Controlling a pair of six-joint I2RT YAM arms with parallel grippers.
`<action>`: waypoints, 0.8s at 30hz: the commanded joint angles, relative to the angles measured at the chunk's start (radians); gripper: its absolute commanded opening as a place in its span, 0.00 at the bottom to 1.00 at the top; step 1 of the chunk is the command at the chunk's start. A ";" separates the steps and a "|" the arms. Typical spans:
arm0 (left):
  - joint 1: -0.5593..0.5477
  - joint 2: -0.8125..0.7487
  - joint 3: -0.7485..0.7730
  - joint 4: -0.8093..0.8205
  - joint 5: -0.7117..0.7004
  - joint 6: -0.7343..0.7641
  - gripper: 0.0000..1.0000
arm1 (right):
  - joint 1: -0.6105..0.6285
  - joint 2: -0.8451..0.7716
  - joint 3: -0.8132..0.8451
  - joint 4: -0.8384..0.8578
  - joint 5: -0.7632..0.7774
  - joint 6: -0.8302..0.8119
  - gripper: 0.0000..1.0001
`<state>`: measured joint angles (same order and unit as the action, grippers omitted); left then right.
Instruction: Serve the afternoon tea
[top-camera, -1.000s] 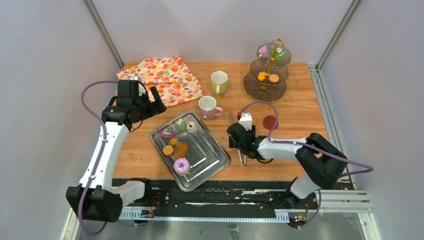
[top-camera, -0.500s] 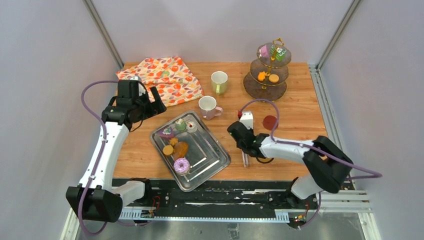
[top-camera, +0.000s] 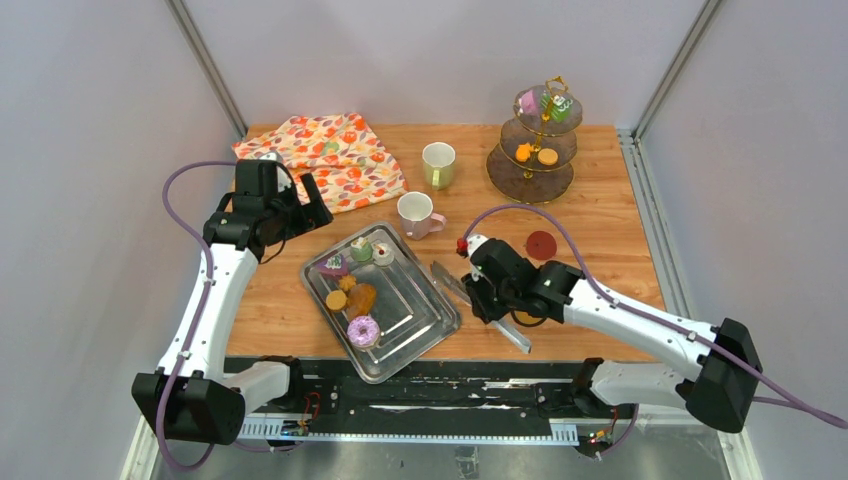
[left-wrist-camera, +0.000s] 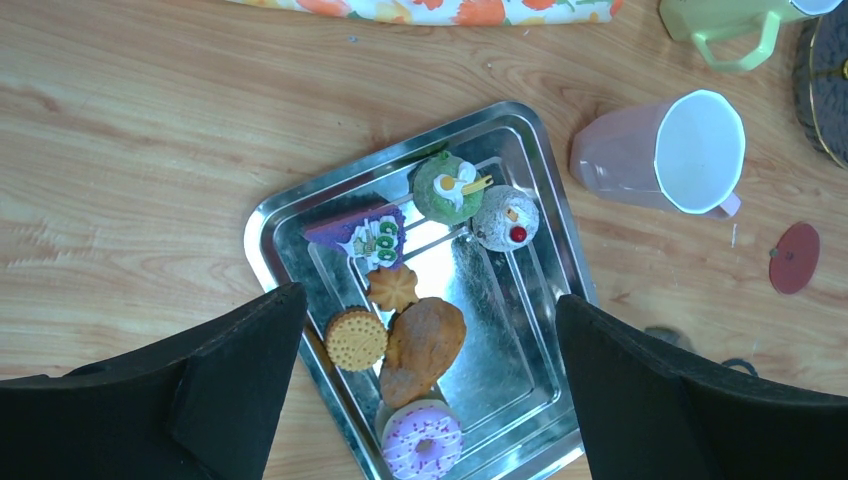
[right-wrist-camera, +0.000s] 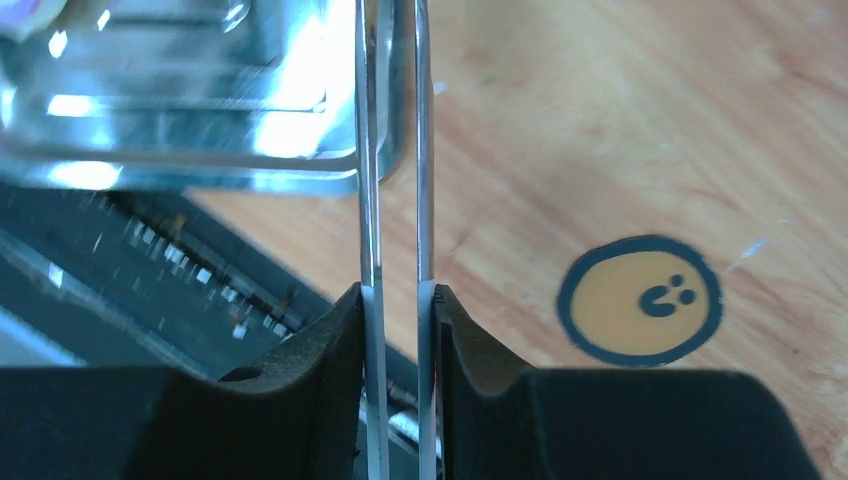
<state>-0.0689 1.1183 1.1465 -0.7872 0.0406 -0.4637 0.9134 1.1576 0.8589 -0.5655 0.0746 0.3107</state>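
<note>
Right wrist showed the right pincer (right-wrist-camera: 398, 300) clamped on tongs (right-wrist-camera: 366, 150), best held level toward the tray (right-wrist-camera: 200, 130); left pincer (left-wrist-camera: 428, 300) gaped.

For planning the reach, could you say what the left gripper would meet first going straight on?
Probably the brown pastry on the metal tray; the open left gripper points at it, though depth is unclear.

Top view looks down over whole table (top-camera: 600, 230); wrist views sit close, sharing the tray (left-wrist-camera: 500, 310).
</note>
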 joint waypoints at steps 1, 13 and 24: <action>-0.003 -0.020 0.024 0.017 0.001 0.004 1.00 | 0.099 0.016 0.092 -0.139 -0.151 -0.101 0.29; -0.003 -0.043 0.033 -0.009 -0.020 0.011 1.00 | 0.316 0.257 0.213 -0.129 -0.125 -0.145 0.41; -0.003 -0.041 0.028 -0.009 -0.027 0.014 1.00 | 0.355 0.293 0.217 -0.089 -0.147 -0.162 0.50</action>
<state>-0.0689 1.0927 1.1465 -0.7963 0.0223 -0.4625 1.2545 1.4422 1.0412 -0.6727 -0.0578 0.1696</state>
